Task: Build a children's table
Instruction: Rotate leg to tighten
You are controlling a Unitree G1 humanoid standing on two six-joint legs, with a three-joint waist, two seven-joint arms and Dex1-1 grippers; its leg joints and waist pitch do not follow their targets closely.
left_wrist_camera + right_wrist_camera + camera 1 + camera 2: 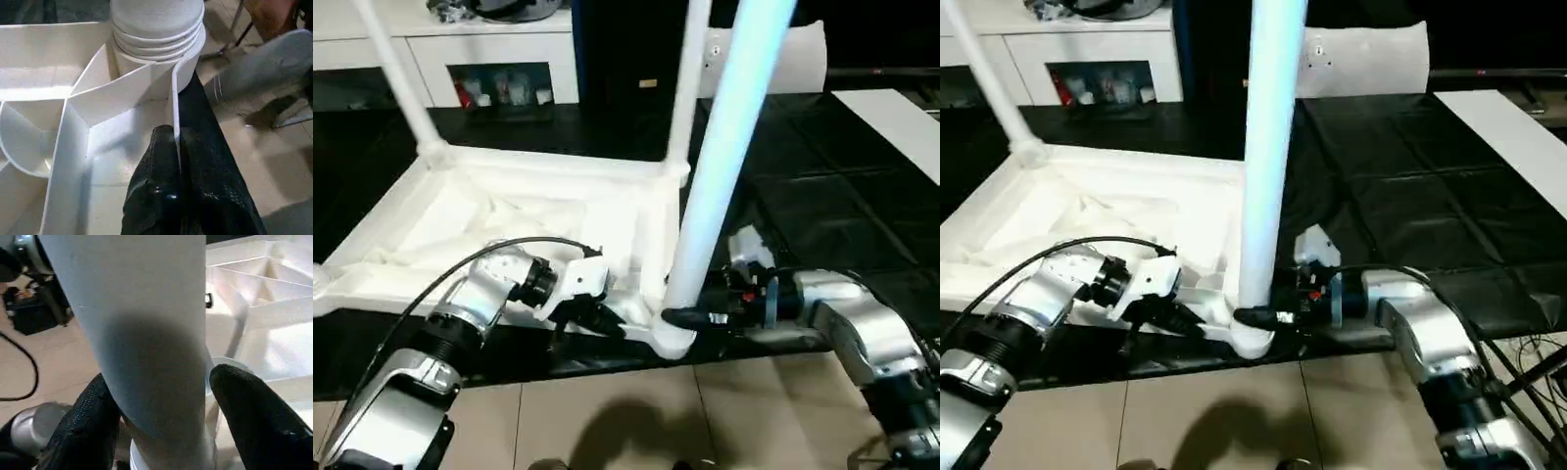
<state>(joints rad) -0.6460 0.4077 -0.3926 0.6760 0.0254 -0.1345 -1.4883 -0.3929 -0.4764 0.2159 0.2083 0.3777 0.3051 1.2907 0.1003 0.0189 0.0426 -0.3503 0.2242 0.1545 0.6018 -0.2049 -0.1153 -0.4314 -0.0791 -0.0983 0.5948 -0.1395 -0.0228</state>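
1. Left gripper [607,323]: fingers [161,196] pinched together on the thin front wall of the table top [509,220], just beside the near corner socket [672,338]. This grip most likely steadies the top against twisting while a leg goes in.
2. Right gripper [690,318]: fingers [88,426] set either side of the near leg [729,147] at its base, one touching it, the other just apart; whether the leg is firmly clamped cannot be told. A low grip suits turning the leg in its threaded collar.
3. Near leg: upright in the socket, thread rings exposed, so probably not fully seated.
4. Table top: inverted on the dark-covered work table [822,196], ribbed underside up, giving access to the sockets.
5. Far legs [685,88], [396,78]: standing in the rear corners.
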